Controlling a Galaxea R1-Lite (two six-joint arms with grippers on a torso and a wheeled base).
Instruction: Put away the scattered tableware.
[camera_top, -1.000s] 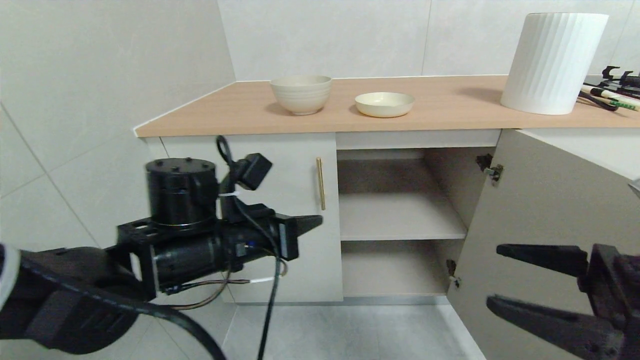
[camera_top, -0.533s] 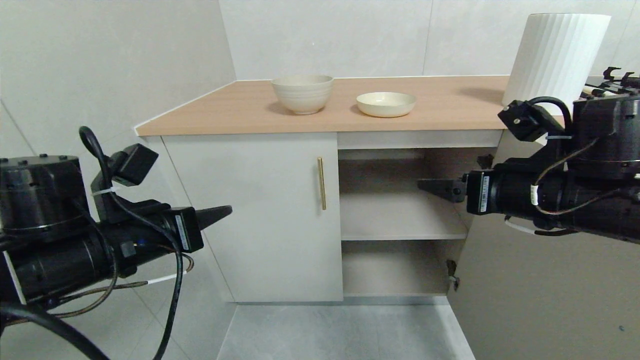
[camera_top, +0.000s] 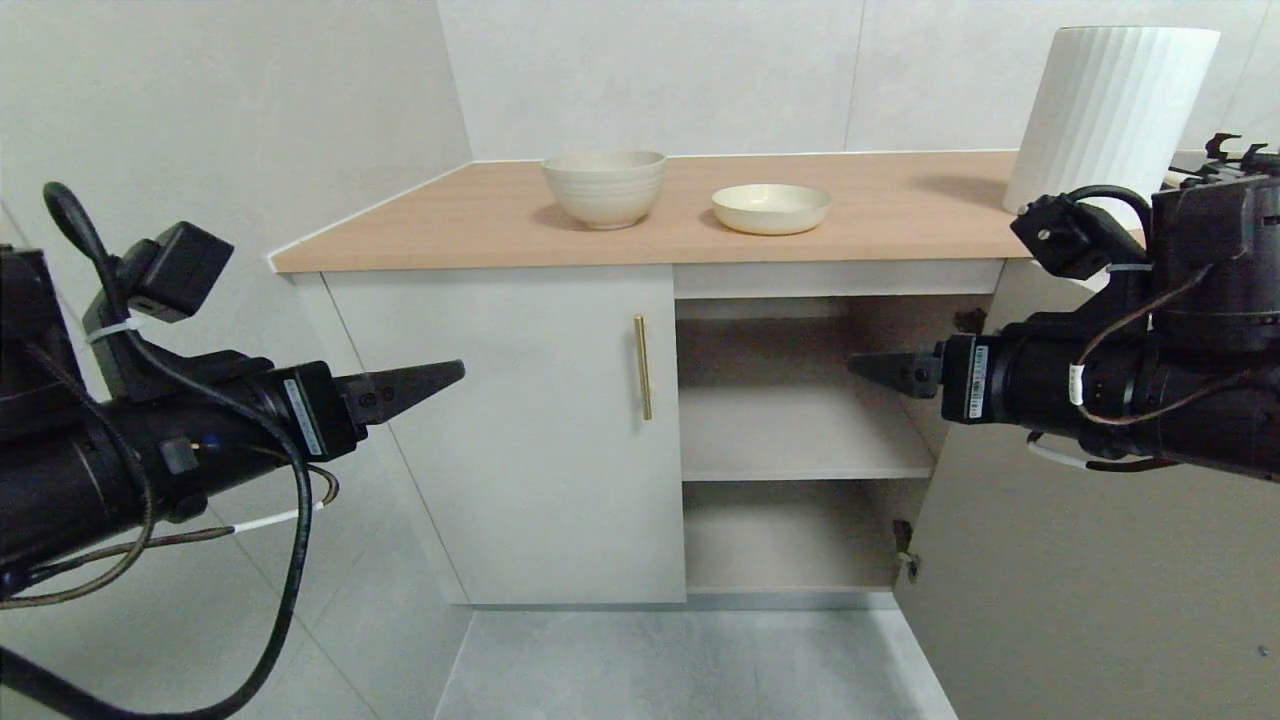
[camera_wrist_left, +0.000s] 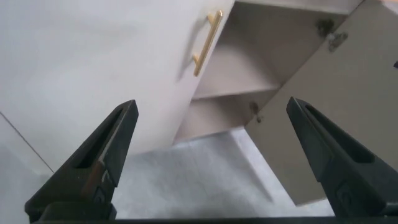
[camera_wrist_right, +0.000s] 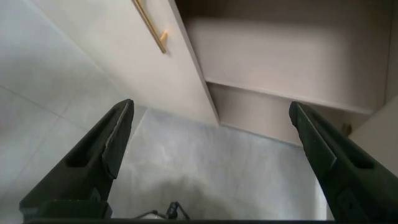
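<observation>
A ribbed beige ceramic bowl (camera_top: 604, 187) and a shallow cream dish (camera_top: 771, 208) stand near each other, not touching, on the wood-topped white cabinet (camera_top: 900, 215). The bowl is above its closed door, the dish above its open compartment. The left gripper (camera_top: 445, 376) hangs before the closed door, and the right gripper (camera_top: 862, 366) before the open upper shelf. Both have their fingers spread wide and hold nothing.

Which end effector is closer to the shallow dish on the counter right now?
Right. The right end effector is below the dish, in front of the open cupboard; the left end effector sits lower and well to the left, before the closed door.
</observation>
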